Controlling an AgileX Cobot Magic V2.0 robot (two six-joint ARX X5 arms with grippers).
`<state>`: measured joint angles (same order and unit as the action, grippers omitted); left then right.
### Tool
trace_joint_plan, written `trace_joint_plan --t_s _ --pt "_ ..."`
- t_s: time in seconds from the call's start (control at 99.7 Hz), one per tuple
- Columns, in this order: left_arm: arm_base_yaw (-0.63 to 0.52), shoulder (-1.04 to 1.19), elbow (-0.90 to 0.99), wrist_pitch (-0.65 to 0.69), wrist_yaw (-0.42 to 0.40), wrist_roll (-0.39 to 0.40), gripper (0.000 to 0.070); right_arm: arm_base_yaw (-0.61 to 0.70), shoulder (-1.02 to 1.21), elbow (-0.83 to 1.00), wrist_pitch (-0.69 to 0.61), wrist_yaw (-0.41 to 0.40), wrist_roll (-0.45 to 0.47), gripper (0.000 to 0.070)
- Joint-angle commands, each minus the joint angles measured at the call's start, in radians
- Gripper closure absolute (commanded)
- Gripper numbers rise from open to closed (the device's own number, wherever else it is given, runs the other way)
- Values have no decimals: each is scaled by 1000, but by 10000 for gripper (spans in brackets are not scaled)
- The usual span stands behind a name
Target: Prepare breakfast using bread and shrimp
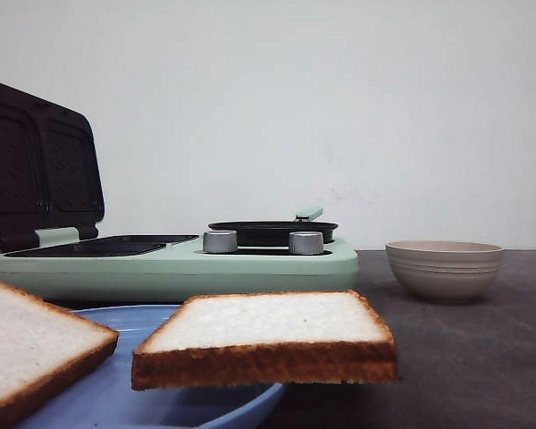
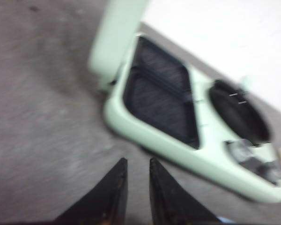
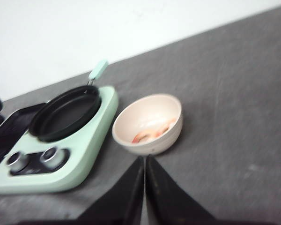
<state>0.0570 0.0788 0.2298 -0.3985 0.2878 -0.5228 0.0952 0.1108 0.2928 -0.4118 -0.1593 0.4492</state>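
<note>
Two slices of white bread with brown crust lie on a blue plate [image 1: 116, 402] at the front: one slice [image 1: 266, 335] in the middle, one slice [image 1: 27, 349] at the left edge. A beige bowl [image 1: 444, 267] stands to the right; the right wrist view shows pink shrimp [image 3: 152, 131] in the bowl [image 3: 126, 136]. My left gripper [image 2: 137, 164] is slightly open and empty above the table beside the green breakfast maker [image 2: 178, 154]. My right gripper [image 3: 144, 159] is shut and empty, just short of the bowl. Neither gripper shows in the front view.
The mint-green breakfast maker [image 1: 174, 264] stands behind the plate, its lid [image 1: 40, 165] open over a dark grill plate [image 2: 159, 91]. A small black frying pan [image 3: 65, 112] sits on its right side, with two silver knobs [image 1: 220, 241] in front. The table is dark grey.
</note>
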Motion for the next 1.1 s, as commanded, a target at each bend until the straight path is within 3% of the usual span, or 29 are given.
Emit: trace_joint_plan --t_s 0.0,0.13,0.301,0.441,0.722,0.822,0.872,0.993,1.093 --pt "2 37 50 -27 18 -24 691 1 59 51 -59 -17 47 700" --pt "2 144 159 -130 45 18 691 1 210 143 -174 -64 33 700" --pt "1 298 283 -270 140 106 691 16 359 213 -205 -154 21 700" --pt "-5 407 367 -409 156 158 691 38 441 229 -235 -190 4 700" --pt "-13 455 407 -569 163 167 680 46 461 229 -210 -191 5 700" --pt "-13 455 407 -608 181 179 662 47 461 229 -212 -247 4 700" --pt "-13 457 407 -616 216 195 616 47 462 229 -209 -273 4 700" --pt "-13 463 407 -636 273 197 375 47 462 229 -193 -308 -1 699" --pt "-13 482 407 -681 260 200 345 47 462 229 -179 -335 -5 606"
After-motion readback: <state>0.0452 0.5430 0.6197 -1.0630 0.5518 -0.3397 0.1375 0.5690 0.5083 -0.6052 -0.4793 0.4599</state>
